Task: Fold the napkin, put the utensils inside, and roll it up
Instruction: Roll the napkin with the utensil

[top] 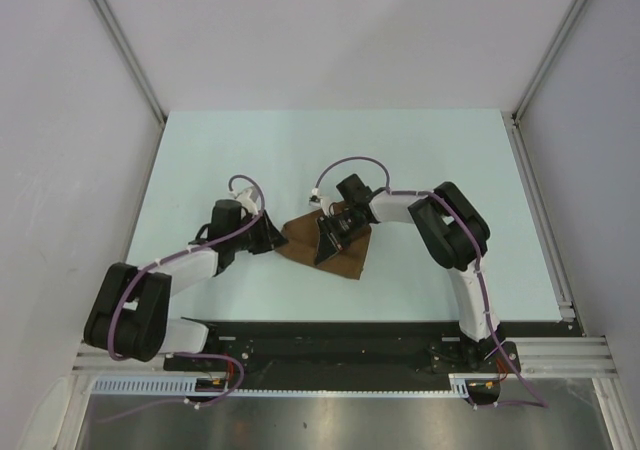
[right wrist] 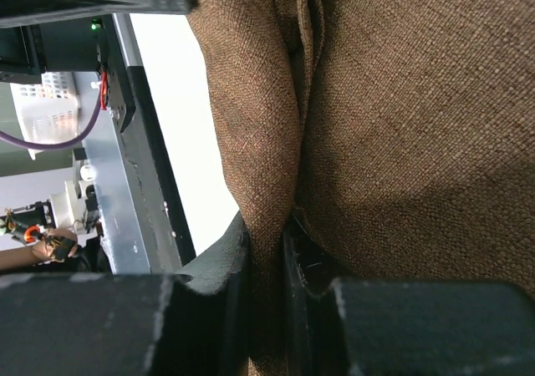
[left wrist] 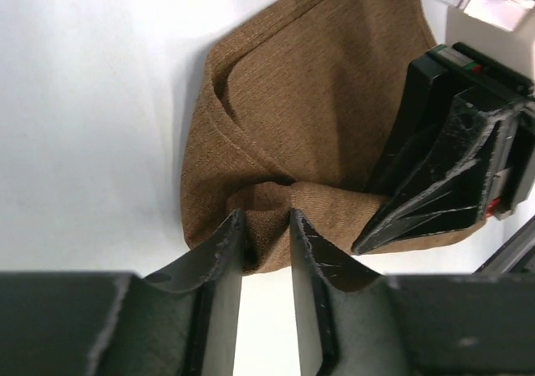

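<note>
The dark-brown napkin (top: 348,254) lies bunched on the pale table between both arms. My left gripper (top: 274,234) is at its left edge; in the left wrist view the napkin (left wrist: 301,117) has a pinched fold between my jaws, and my left gripper (left wrist: 266,226) is closing on it. My right gripper (top: 327,240) sits on the napkin's middle. In the right wrist view a ridge of the napkin (right wrist: 401,117) is clamped between my jaws, so my right gripper (right wrist: 266,242) is shut on it. The right gripper also shows in the left wrist view (left wrist: 451,167). No utensils show.
The pale table (top: 300,160) stretches behind the napkin, walled by white panels left, right and back. A black and metal rail (top: 340,345) with the arm bases runs along the near edge.
</note>
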`<control>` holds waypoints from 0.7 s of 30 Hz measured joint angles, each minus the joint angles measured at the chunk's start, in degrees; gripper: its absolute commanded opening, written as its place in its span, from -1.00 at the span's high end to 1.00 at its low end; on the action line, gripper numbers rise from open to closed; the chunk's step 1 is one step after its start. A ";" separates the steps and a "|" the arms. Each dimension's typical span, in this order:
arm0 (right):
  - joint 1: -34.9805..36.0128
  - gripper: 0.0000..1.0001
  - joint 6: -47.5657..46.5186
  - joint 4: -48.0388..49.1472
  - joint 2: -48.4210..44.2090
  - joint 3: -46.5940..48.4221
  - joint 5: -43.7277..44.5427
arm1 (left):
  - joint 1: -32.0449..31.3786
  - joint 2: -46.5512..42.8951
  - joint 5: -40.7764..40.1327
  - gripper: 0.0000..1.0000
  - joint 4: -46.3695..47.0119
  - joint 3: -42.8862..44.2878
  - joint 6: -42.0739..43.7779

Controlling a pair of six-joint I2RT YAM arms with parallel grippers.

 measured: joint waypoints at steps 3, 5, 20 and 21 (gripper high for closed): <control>-0.07 0.74 0.09 -0.33 0.26 0.28 -0.24 | -0.02 1.31 0.04 0.63 0.39 0.00 -0.02; -0.07 0.72 0.20 -0.68 0.35 0.52 -0.24 | -0.02 1.68 0.17 0.93 0.70 0.02 -0.04; 0.22 -0.33 1.36 -6.84 -4.59 1.64 6.88 | -0.09 9.22 -0.68 0.99 -2.38 5.92 0.09; 0.15 -0.35 1.20 -7.54 -5.73 1.62 9.18 | -0.09 9.60 -0.70 0.99 -2.73 6.32 0.09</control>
